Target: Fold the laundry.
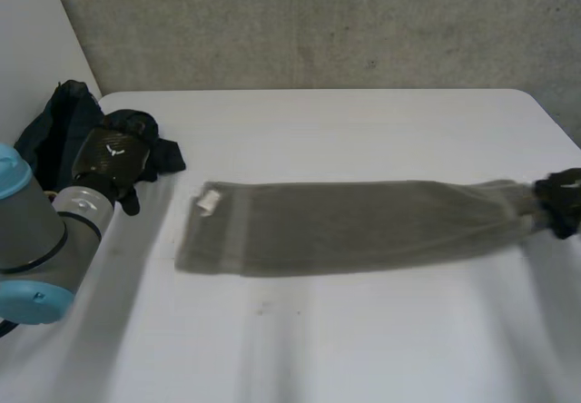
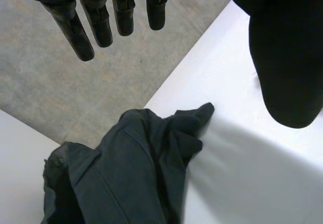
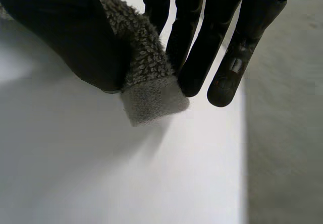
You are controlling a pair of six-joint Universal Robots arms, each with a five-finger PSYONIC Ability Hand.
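Your right hand [image 3: 55,37] pinches the end of the grey towel [image 3: 146,77]; your left hand [image 2: 287,57], fingers [image 2: 75,32] straight, hangs over the dark garment [image 2: 126,178].

You see a white desk [image 1: 363,348] with rounded far corners standing on a grey speckled floor [image 1: 318,22]; another white surface [image 1: 36,31] lies beside its far left corner.

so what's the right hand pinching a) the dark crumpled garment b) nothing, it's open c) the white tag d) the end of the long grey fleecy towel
d: the right wrist view shows the right hand clamping an end of the long grey fleecy towel between thumb and fingers
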